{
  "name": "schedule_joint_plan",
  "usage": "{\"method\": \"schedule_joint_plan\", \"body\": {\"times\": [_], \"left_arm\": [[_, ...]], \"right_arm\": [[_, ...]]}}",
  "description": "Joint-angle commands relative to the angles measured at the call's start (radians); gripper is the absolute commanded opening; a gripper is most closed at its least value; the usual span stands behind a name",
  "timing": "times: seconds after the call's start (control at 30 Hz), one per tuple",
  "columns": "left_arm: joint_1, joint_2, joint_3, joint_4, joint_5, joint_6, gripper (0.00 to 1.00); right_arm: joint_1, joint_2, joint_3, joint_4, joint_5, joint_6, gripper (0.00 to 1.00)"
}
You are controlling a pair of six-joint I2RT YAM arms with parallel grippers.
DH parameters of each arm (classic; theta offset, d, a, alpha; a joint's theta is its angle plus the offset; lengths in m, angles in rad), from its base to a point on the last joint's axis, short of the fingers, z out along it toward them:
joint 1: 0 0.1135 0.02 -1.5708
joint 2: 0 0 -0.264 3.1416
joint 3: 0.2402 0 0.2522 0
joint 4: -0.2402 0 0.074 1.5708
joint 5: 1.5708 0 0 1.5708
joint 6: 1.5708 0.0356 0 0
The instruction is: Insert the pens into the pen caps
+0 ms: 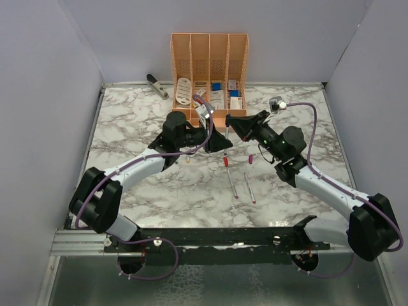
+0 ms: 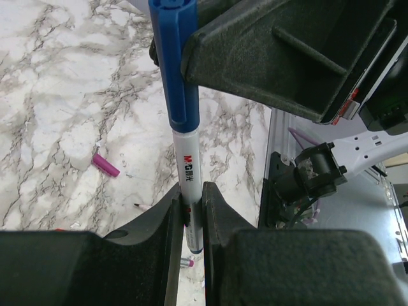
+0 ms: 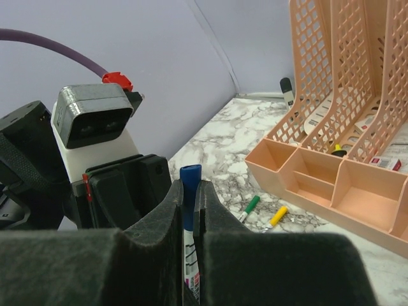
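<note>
Two hands shared one white-barrelled marker pen [image 2: 187, 167] above the marble table [image 1: 191, 197]: left hand [image 2: 191, 205] clenched on its barrel to steady it, right hand [image 3: 190, 190] pinching the blue plastic cap [image 2: 173, 64], seemingly pressing it home. Purple cap [image 2: 105, 164] lay loose below.

Grey-veined white marble tabletop [image 1: 127, 185] between plain pale lilac-grey walls [image 1: 287, 38], under even light.

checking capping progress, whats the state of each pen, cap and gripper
blue pen: upright, blue cap on, held by both grippers
left gripper: shut on blue pen
right gripper: shut on blue pen
red pen: flat, cap off
purple cap: loose, on no pen
bare pen: flat, no cap
green pen: flat, looks capped
yellow pen: flat, looks capped
</note>
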Motion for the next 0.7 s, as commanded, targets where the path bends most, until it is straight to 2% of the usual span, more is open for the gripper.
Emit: {"method": "schedule_joint_plan", "body": {"times": [0.0,0.27,0.43,0.67], "left_arm": [[-0.001,-0.062,0.069,0.076,-0.053,-0.026,0.00],[0.024,-0.091,0.083,0.142,-0.128,-0.075,0.00],[0.058,-0.109,0.078,0.142,-0.182,-0.079,0.00],[0.113,-0.126,0.088,0.161,-0.215,-0.089,0.00]], "right_arm": [[0.005,0.005,-0.035,0.017,-0.086,-0.002,0.01],[0.007,0.049,-0.027,-0.028,-0.158,-0.001,0.01],[0.039,0.073,0.016,-0.165,-0.125,-0.078,0.01],[0.079,0.097,0.029,-0.255,-0.084,-0.132,0.01]]}}
